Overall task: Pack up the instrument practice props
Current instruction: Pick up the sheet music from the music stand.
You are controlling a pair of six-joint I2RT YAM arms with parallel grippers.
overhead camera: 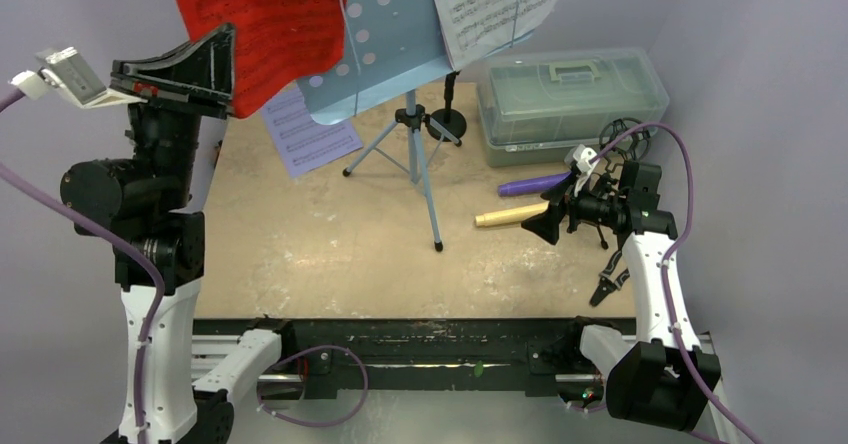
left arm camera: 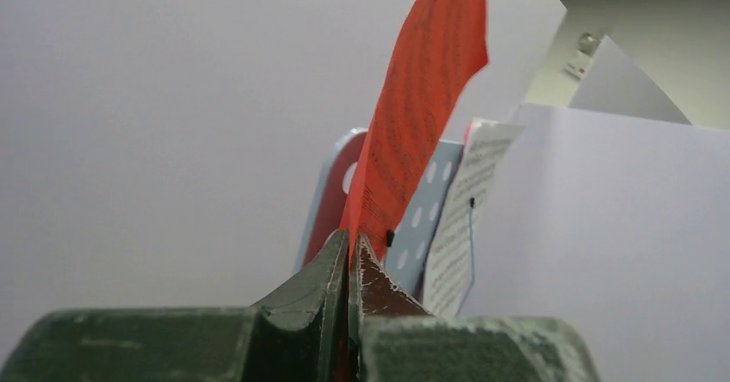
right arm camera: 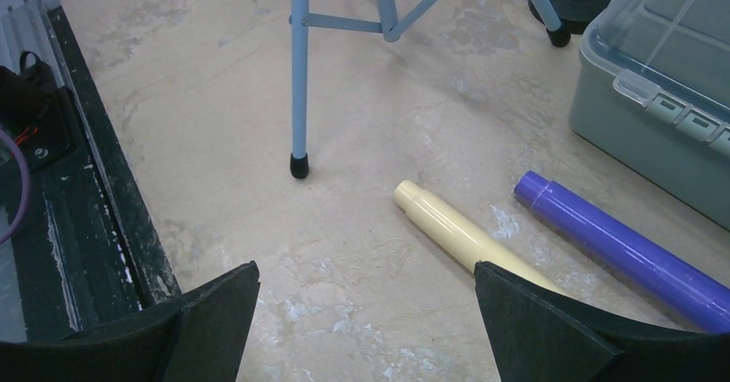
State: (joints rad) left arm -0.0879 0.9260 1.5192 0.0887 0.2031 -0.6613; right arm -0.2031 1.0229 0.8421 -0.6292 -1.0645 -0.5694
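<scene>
Left gripper (left arm camera: 349, 249) pinches thin red paper folder (overhead camera: 262, 19) far left — to pull it free, we judge — right gripper (right arm camera: 366, 287) gapes over cream tubular microphone (right arm camera: 456, 237).

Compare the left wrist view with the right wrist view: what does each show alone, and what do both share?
Left wrist only: the left gripper shut on the red folder, plus printed sheet music. Right wrist only: the open right gripper, the cream microphone, the purple microphone, the grey-green plastic box. Both: the light-blue music rest, perforated plate in the first, tripod legs in the second.
</scene>
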